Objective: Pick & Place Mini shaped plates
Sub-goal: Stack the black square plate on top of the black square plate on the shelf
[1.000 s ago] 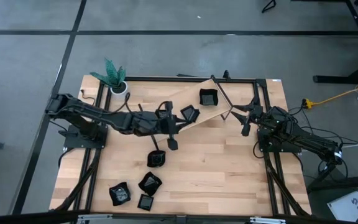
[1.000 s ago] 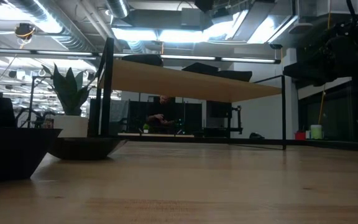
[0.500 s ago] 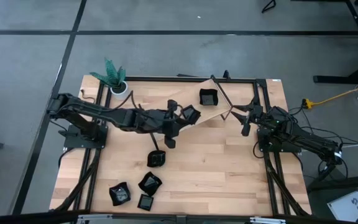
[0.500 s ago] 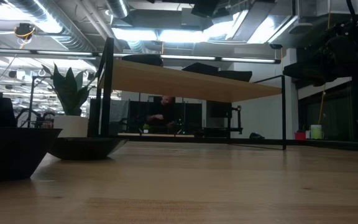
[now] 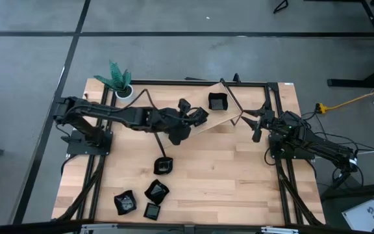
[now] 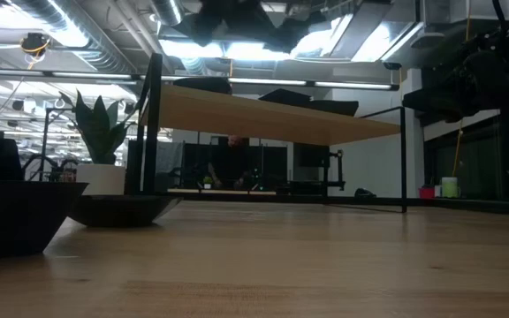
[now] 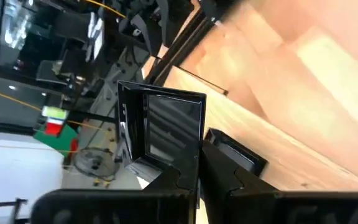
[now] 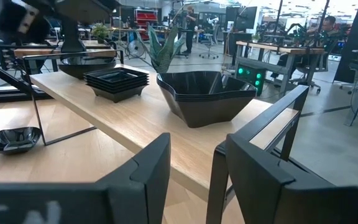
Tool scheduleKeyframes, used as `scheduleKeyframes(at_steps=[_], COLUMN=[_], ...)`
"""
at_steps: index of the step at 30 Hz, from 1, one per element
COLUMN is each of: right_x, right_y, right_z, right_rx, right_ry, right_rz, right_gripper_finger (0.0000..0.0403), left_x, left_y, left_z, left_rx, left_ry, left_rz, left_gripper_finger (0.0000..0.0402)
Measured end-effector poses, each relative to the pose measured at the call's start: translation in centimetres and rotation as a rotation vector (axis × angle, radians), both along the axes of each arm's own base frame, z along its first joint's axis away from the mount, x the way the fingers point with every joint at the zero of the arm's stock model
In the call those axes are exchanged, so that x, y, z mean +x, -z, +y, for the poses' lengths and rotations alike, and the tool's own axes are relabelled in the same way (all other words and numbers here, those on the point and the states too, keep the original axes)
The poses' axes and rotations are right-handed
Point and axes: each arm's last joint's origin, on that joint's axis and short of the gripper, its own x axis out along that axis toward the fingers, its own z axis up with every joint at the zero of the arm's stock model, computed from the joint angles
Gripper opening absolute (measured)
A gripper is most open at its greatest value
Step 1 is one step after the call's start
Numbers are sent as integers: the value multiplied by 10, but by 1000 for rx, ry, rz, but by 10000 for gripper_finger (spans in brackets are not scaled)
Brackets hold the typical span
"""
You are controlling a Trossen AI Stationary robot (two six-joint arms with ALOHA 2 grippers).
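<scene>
My left gripper [image 5: 191,121] reaches over the near left end of the raised wooden shelf [image 5: 221,114] and is shut on one square black mini plate [image 5: 200,116], also seen in the left wrist view [image 7: 161,127]. In the low view that plate and gripper are a dark shape [image 6: 237,22] above the shelf. A stack of square plates [image 5: 217,101] rests on the shelf. Several more plates lie on the table's near left [image 5: 156,190], one [image 5: 163,166] closer to the middle. My right gripper [image 8: 194,168] waits open at the table's right [image 5: 260,122]. My left gripper pinches the square plate by its rim [image 7: 166,165] between its two fingers [image 7: 229,177]. The fingers come slanting down from the table's left. The plate is lifted clear and sticks out beyond the fingertips, tilted on its side.
A white pot with a green plant [image 5: 119,82] stands at the far left corner. Black frame rods [image 5: 234,103] hold the shelf up. In the right wrist view an angular black bowl stack [image 8: 207,96] and another square stack [image 8: 117,81] sit on the shelf. Bare tabletop [image 5: 239,175] lies centre and right.
My left gripper has rolled about its own pointing line and edged toward the shelf and the table's far edge, staying shut. The held plate has turned with it and stays lifted. In the low view it has come into sight above the shelf.
</scene>
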Motion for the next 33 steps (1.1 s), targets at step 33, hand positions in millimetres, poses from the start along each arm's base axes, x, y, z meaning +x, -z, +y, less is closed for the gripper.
scheduleKeyframes(at_steps=[33], right_x=[0], right_y=[0], right_z=[0], right_rx=[0], right_ry=[0], right_rz=[1], right_gripper_finger=[154], left_x=[10], left_y=[-3], left_z=[4], left_rx=[-162], left_ry=[-232], left_rz=[-30], left_gripper_finger=[3])
